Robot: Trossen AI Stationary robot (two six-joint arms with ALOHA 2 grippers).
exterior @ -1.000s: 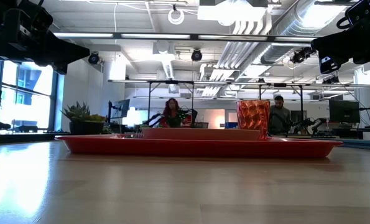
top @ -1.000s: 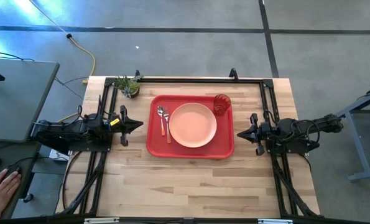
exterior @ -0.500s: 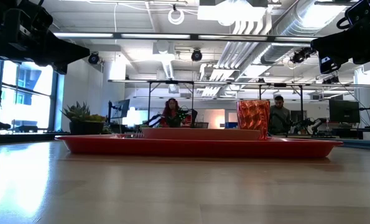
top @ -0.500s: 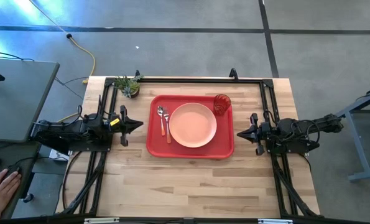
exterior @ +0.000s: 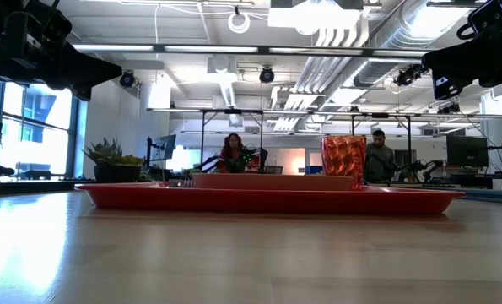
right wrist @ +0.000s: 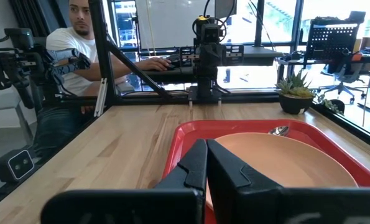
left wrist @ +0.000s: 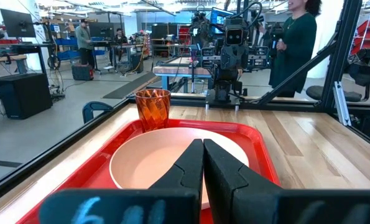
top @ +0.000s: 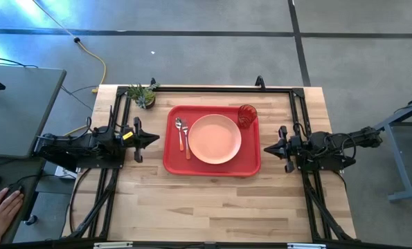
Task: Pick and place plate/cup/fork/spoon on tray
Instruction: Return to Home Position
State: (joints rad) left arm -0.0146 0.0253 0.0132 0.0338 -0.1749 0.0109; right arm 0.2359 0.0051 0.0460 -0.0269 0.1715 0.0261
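Observation:
The red tray (top: 174,162) lies mid-table. On it rest the peach plate (top: 215,139), the orange-red ribbed cup (top: 246,115) upright at its far right corner, and the fork (top: 186,142) and spoon (top: 179,129) side by side left of the plate. My left gripper (top: 157,139) is shut and empty, left of the tray. My right gripper (top: 264,149) is shut and empty, right of the tray. In the left wrist view the plate (left wrist: 153,163) and cup (left wrist: 153,108) show beyond the shut fingers (left wrist: 203,163).
A small green potted plant (top: 143,95) stands at the far left corner of the table. A black frame rail (top: 212,88) runs along the far edge. Bare wood (top: 212,207) lies near the front edge. People sit and stand beyond the table.

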